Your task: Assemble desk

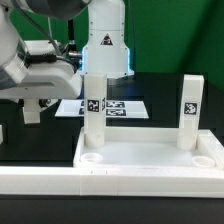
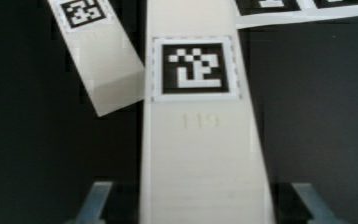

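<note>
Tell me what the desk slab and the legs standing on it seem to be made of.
The desk slab looks like white moulded plastic with a matte to faintly satin finish: one even colour, with the rim and round sockets formed in one piece. The upright leg and its twin look like the same smooth plastic. The tag is probably a printed sticker: flat black on white.

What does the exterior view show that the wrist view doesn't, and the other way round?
Only the exterior view: the large white plastic desk slab with a raised rim, two square white post legs standing upright at its far corners, and the robot's white arm.
Only the wrist view: a close look at another tagged square white leg held between the fingers of the gripper, with a further leg angled beside it.
Both: the thin flat white marker board and the black table.
</note>
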